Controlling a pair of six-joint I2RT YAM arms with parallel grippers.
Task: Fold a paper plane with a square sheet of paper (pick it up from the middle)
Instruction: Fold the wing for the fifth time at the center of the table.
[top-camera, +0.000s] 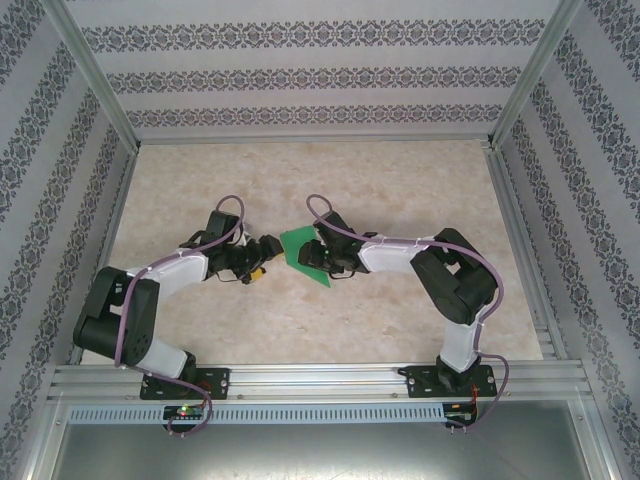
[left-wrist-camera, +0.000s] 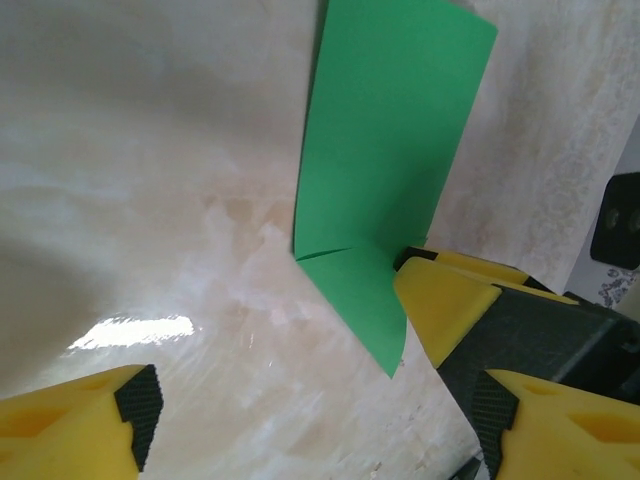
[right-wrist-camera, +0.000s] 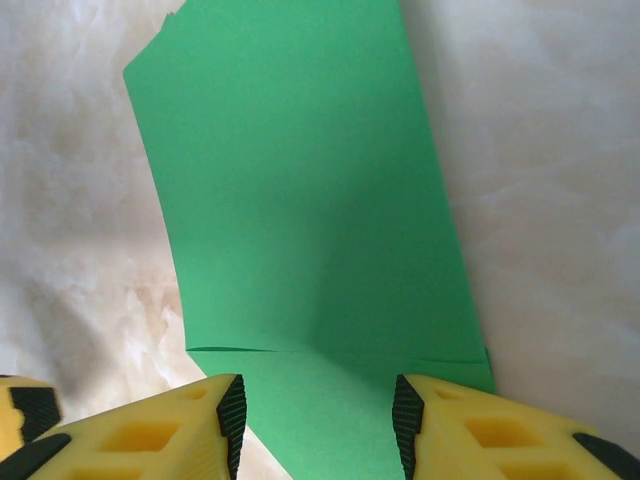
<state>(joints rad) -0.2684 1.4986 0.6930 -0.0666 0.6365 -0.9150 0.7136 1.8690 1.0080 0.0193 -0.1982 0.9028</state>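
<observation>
Green sheet (top-camera: 303, 252) sits mid-counter (top-camera: 400, 200), creased across near one end. R gripper (right-wrist-camera: 317, 420) has jaws spread, straddling that end, prob. to pin it. L gripper (left-wrist-camera: 315, 400) moves just beside, jaws wide open, gripping nothing.

Your left gripper (left-wrist-camera: 315, 415) sits low in frame with its jaws wide apart: yellow fingers (left-wrist-camera: 70, 425) with black ribbed pads at both bottom corners, bare tabletop between them. Ahead of you is the thin bright green square sheet of paper (left-wrist-camera: 385, 140) over the pale marbled table (left-wrist-camera: 150, 180); you cannot tell whether it lies flat or lifts. One crease crosses it near its lower end, and below that a pointed flap tapers toward you. The right gripper's yellow finger (left-wrist-camera: 440, 300), on a dark body, touches the sheet's right edge at the crease. White glare patch (left-wrist-camera: 130, 330) on the table, left.
</observation>
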